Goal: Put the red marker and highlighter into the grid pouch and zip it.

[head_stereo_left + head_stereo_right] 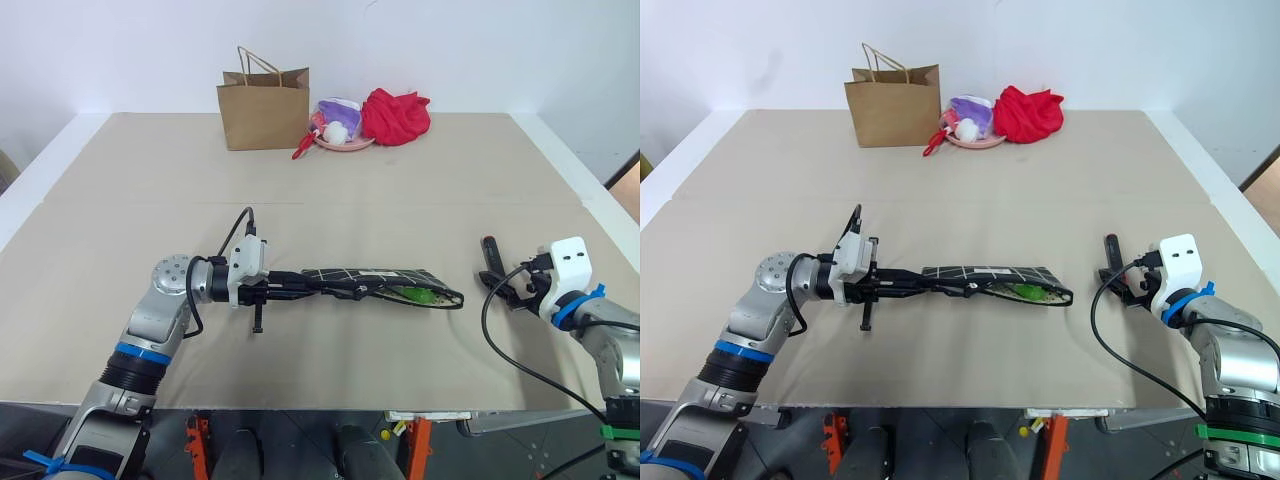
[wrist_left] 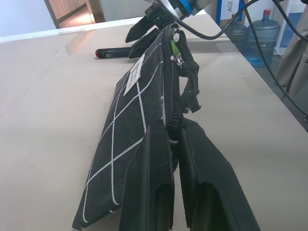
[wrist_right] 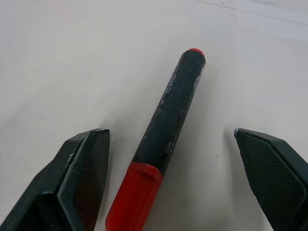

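The grid pouch (image 1: 375, 280) stretches across the table's middle, black with white lines and a white label (image 2: 135, 74). My left gripper (image 2: 174, 132) is shut on its zipper edge at the left end. The pouch's right end gapes open, and the light-green highlighter (image 1: 420, 295) shows inside the mouth. The red marker (image 3: 168, 130) lies flat on the table to the right of the pouch, its black end pointing away from me. My right gripper (image 1: 505, 290) is open, one finger on each side of the marker's red end, touching neither side.
At the table's far edge stand a brown paper bag (image 1: 264, 108), a pink plate (image 1: 345, 145) holding small items, and a red cloth bundle (image 1: 396, 115). A black cable (image 1: 500, 350) loops from my right wrist near the table's front edge.
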### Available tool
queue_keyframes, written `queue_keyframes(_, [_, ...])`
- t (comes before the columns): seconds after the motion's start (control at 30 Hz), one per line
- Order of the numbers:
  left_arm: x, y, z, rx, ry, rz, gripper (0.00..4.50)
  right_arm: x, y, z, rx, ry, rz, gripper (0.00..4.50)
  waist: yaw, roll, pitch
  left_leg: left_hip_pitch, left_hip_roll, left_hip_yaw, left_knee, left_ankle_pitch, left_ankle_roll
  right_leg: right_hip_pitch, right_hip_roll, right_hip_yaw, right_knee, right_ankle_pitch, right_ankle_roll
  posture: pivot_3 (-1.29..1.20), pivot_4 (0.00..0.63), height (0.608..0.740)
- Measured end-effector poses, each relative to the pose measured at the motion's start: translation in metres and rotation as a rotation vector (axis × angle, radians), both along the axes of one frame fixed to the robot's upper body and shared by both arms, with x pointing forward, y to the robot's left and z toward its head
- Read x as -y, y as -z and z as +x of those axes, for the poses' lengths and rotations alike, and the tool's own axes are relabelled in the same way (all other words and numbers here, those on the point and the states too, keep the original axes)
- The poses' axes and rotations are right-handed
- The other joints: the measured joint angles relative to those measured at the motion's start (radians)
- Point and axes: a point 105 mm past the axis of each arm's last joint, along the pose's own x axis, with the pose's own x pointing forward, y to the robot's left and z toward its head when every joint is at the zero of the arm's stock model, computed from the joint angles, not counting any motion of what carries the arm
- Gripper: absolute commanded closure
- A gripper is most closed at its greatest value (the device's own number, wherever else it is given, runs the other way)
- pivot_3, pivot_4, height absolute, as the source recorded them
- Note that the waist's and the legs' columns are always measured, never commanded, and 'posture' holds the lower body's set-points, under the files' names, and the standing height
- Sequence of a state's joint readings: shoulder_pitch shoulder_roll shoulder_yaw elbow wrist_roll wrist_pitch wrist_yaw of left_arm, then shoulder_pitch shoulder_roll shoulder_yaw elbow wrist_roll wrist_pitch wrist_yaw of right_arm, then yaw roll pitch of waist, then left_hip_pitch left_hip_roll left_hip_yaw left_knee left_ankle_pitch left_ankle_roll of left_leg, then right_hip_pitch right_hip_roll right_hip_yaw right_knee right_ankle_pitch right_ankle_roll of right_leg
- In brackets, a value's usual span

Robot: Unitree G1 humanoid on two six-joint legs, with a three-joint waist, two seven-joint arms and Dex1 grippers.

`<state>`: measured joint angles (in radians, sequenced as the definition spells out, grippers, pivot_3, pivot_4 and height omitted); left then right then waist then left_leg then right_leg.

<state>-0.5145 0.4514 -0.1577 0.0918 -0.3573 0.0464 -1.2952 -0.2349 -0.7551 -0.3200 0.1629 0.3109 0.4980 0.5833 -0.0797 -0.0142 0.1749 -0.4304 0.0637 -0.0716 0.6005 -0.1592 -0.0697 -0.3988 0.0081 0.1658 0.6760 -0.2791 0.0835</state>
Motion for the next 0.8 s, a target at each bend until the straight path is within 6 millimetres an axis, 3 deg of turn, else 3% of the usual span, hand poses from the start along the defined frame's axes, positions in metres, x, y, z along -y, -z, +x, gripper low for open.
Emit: queue_keyframes(0.8, [0.0, 0.0, 0.0, 0.0, 0.0, 0.0, 4.5, 0.0, 0.0, 0.0, 0.0, 0.0, 0.0, 0.03, 0.0, 0.0, 0.0, 0.0, 0.0, 0.0, 0.0, 0.0, 0.0, 0.0, 0.0, 0.0, 0.0, 0.0, 0.0, 0.0, 0.15, 0.74])
